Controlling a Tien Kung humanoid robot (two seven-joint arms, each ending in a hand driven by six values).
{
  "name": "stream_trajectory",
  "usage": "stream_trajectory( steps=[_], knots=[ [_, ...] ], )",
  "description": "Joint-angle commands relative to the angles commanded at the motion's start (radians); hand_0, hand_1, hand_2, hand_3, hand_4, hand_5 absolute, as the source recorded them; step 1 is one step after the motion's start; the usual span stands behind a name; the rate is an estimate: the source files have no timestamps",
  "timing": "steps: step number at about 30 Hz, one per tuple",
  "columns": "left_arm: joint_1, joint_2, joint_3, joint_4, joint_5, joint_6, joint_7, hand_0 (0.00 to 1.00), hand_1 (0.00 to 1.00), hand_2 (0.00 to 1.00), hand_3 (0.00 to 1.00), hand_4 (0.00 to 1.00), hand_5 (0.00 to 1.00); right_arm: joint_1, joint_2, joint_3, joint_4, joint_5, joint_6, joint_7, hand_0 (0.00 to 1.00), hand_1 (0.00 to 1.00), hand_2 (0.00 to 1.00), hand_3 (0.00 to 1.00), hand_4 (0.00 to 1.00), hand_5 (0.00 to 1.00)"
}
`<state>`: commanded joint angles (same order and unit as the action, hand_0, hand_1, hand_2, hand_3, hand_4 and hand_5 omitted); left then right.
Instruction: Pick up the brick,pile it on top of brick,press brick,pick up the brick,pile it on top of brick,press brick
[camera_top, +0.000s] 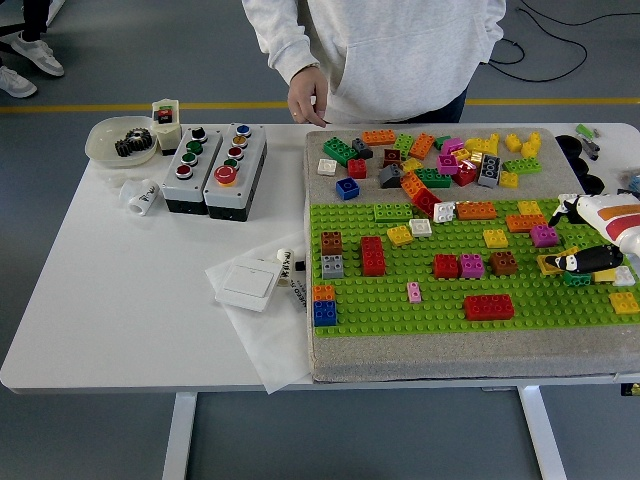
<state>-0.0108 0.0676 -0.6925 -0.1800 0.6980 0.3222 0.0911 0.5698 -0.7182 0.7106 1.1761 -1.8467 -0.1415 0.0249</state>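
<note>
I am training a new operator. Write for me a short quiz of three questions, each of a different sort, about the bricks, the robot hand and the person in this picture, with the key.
1. True or false: the right hand is over the yellow brick at the right end of the green baseplate.
2. Multiple choice: the blue brick at the baseplate's near-left corner has on top of it: A) a red brick, B) an orange brick, C) nothing.
3. Short answer: where is the person's hand?

Key
1. True.
2. B.
3. At the table's far edge, beyond the loose bricks, touching none of them.
</note>
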Motion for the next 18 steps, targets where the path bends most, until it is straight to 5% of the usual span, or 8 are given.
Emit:
stream_trajectory(
  steps=[18],
  knots=[
    [-0.009,0.0,0.033,0.0,-0.041,0.008,-0.005,0.73,0.748,0.795,0.649,0.708,0.636,0.07,0.07,-0.118,-0.023,0.023,-0.017,0.015,0.58,0.633,0.709,0.668,0.925,0.343]
  ],
)
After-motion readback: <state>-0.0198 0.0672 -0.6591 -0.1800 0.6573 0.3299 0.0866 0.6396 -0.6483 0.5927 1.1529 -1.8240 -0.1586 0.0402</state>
